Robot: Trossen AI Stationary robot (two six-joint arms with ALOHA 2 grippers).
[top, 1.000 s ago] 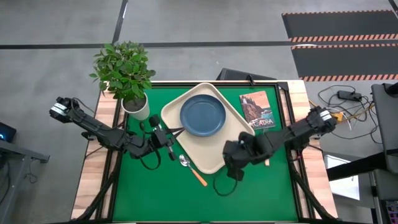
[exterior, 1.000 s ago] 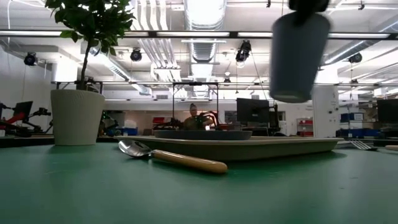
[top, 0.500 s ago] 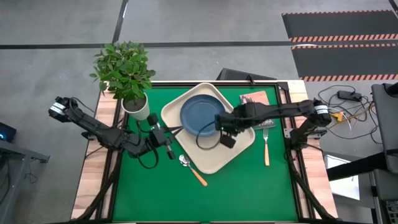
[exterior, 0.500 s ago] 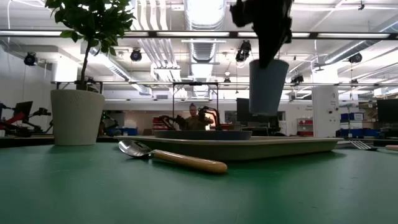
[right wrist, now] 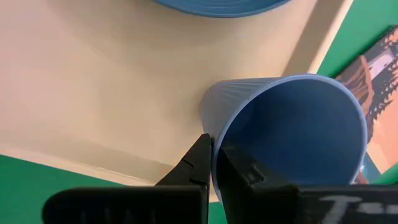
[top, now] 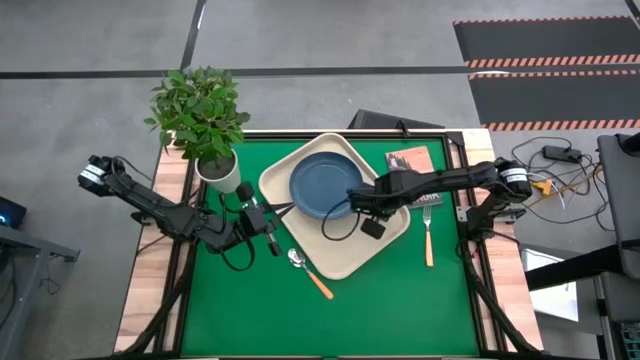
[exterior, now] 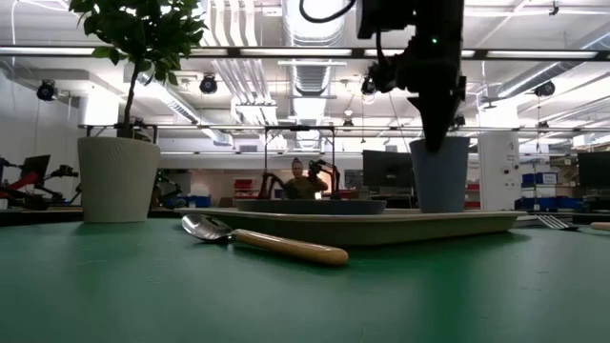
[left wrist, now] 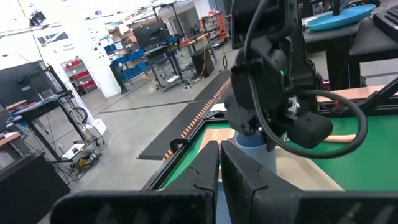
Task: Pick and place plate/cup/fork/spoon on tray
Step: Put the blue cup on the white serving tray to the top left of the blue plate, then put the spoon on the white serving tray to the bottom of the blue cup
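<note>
While the left tool (top: 262, 222) waits high over the green bench (top: 250, 300) with its fingers pressed together and nothing between them, the job looks about half done. Just beyond that idle tool, toward the middle of the bench, the spoon (top: 308, 274) lies on the green cloth beside the tray's near edge, touching or nearly touching the rim, so it has not been placed. The tray (top: 345, 255) sits further on, reaching from the left tool's tip across to the right tool. The plate (top: 322, 185) already lies flat in the tray's far half, just to the left of the right tool.

The right tool (right wrist: 212, 163) is over the tray beside the plate, pinching the cup (right wrist: 292, 134) by its wall, one finger inside the rim and one outside. In the low view the cup (exterior: 439, 174) stands upright with its base at the tray surface, so I judge it set down or very nearly so, though not yet released. To the right of that tool, off the tray on the green cloth, lies the fork (top: 427, 235), well apart from the cup.

Left to do, as I read it: let go of the cup, then move the fork and the spoon onto the tray.
</note>
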